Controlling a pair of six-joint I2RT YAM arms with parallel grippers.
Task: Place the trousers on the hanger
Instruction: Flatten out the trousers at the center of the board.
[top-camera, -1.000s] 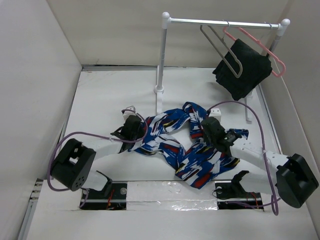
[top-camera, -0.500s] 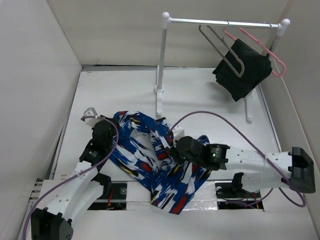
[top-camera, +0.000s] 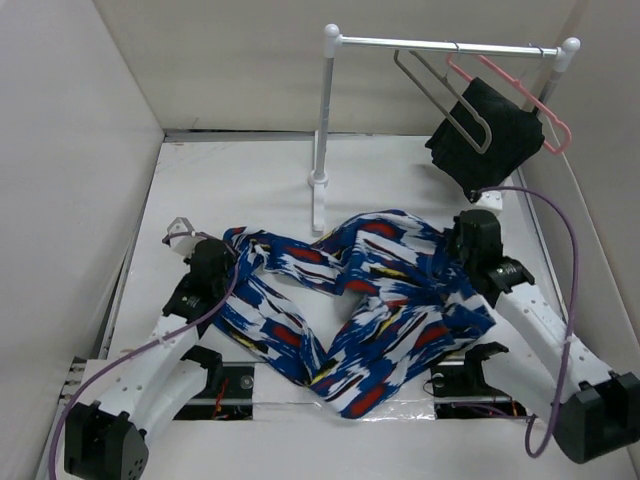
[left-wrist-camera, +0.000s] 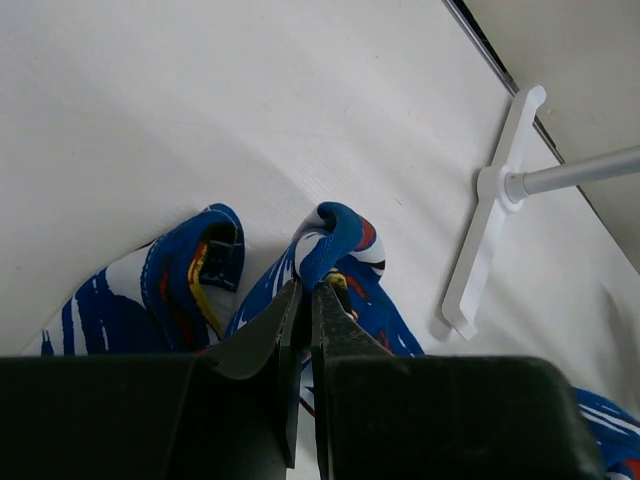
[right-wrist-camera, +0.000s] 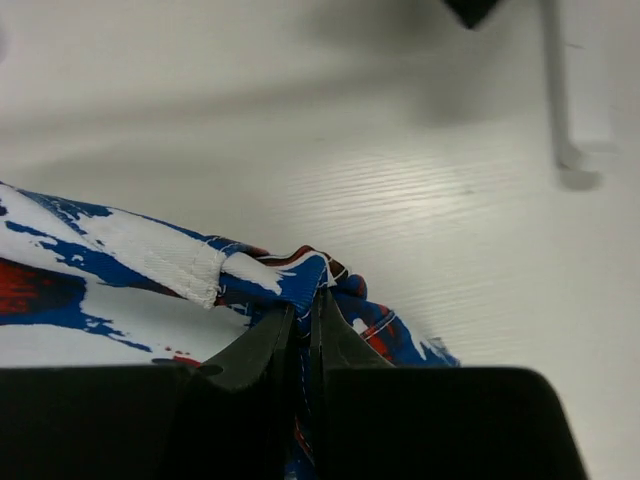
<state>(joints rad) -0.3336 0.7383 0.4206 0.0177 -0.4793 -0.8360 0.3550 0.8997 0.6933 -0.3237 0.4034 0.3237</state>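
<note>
Blue-printed trousers (top-camera: 372, 300), one pair, are pinched tight by left claw (left-wrist-camera: 306, 288) and right claw (right-wrist-camera: 304, 298).

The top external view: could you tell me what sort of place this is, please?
Probably a robot test cell, not a home: plain white walls box in a white table, a small clothes rail holds the hanger and a pink hanger, and the left arm and right arm grip the trousers.

top: high, rear, looking down | wrists: close, low, facing forward | shared: trousers (top-camera: 372, 300)
</note>
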